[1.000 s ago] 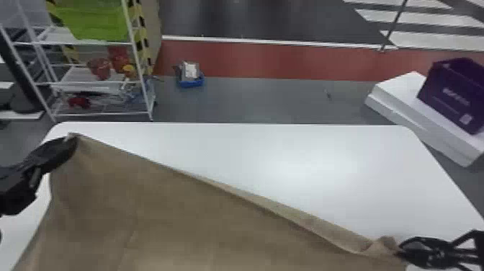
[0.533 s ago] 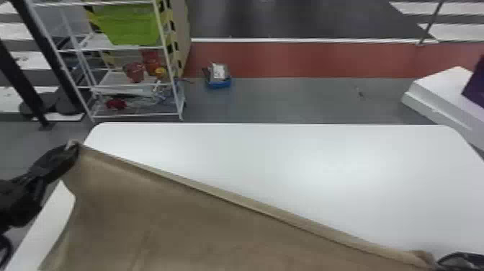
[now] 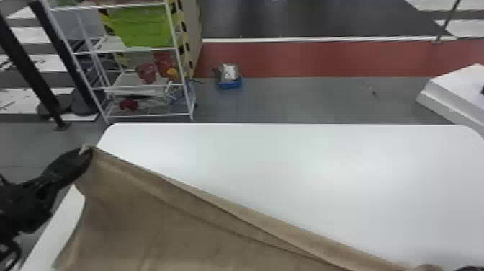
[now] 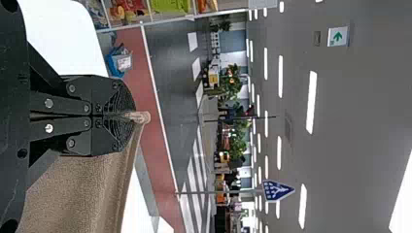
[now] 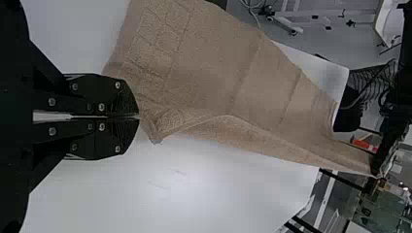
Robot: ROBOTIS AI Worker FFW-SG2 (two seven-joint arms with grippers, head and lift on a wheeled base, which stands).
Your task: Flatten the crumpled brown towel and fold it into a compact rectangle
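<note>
Holding the brown towel [image 3: 180, 230] over the white table [image 3: 306, 180], your left gripper [image 3: 86, 150] pinches one end, your right gripper [image 3: 472, 269] the other!

Seeing a white, round-cornered table [image 3: 306, 162] before gray flooring [image 3: 306, 101] and a red floor strip [image 3: 324, 59]. Noticing a white metal shelving rack [image 3: 151, 116] with a lime-green bin [image 3: 144, 30]. Catching, in the left wrist view, ceiling lights [image 4: 311, 102], leafy plants [image 4: 237, 145], a green exit sign [image 4: 337, 36] and a blue triangular crosswalk sign [image 4: 278, 191].
</note>
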